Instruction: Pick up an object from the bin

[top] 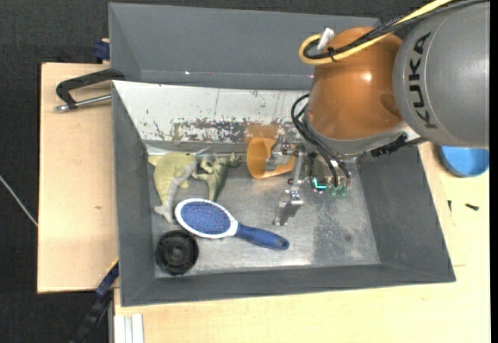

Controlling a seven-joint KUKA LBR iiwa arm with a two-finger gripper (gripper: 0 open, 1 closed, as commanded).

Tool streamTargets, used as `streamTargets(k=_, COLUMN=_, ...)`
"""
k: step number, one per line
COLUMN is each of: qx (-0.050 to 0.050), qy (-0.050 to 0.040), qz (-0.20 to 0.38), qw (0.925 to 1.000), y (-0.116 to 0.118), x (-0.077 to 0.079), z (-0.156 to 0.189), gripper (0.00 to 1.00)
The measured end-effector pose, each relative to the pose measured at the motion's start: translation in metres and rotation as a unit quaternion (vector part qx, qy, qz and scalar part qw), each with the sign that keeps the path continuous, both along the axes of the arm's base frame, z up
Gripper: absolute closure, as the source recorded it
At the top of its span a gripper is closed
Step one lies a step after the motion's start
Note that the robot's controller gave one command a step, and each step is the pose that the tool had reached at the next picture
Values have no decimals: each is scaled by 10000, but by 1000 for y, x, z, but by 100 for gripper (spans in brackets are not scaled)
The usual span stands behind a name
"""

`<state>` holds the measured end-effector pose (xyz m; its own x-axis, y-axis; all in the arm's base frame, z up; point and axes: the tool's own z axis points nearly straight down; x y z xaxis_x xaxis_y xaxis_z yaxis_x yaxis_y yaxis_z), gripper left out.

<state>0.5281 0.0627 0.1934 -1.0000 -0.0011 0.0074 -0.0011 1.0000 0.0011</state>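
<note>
My gripper (287,211) hangs low over the bare floor in the middle of the bin, under the orange cover. An orange cup (261,157) lies on its side just up and left of it, close to the back wall. A blue hairbrush (207,218) with a white rim lies to the left. Its blue handle (263,238) points right and ends just below the gripper. I see nothing held by the gripper.
A dark green toy dinosaur (212,170) and a pale yellow-green one (171,178) lie at the left, behind the brush. A black round cap (176,250) sits in the front left corner. The arm covers the bin's back right part.
</note>
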Motion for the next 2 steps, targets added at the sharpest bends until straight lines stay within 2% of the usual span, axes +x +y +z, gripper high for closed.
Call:
streamTargets(k=1, qx=7, qy=-28, qz=363, qw=9993, y=47, x=-14, z=-12, gripper=0)
streamTargets(k=2, qx=8, qy=-65, qz=1165, qw=9932, y=23, x=-29, z=-123, gripper=0)
